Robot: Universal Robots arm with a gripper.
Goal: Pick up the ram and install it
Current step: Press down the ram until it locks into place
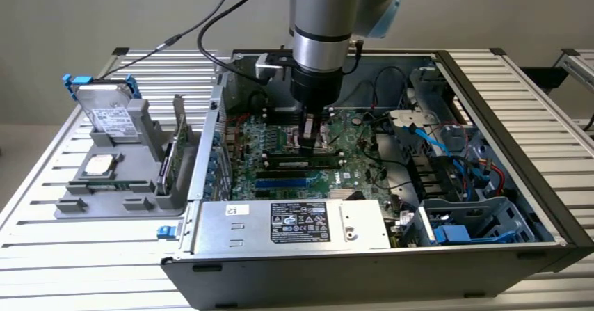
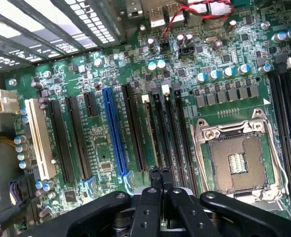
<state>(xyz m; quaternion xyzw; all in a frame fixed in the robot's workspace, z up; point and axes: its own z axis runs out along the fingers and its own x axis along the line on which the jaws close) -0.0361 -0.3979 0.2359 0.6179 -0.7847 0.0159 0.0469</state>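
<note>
Now lowered into open computer case [image 1: 519, 186] on desk [image 1: 55, 255], jaws pressed together over motherboard [image 2: 105, 98], tips [image 2: 161, 174] just above slots. Ram [image 1: 302, 162] seated flat in slot just before jaws in exterior view. Beside case, grey tray [image 1: 139, 144] carrying hard drive [image 1: 107, 113], expansion card [image 1: 172, 151].

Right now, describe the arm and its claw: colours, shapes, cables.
The arm is a thick silver-grey cylinder with a light blue cap at the joint, narrowing to a black wrist section. Black cables loop off it toward the exterior view's left. The claw is matte black, with jointed linkage bars and slim fingers.
</note>
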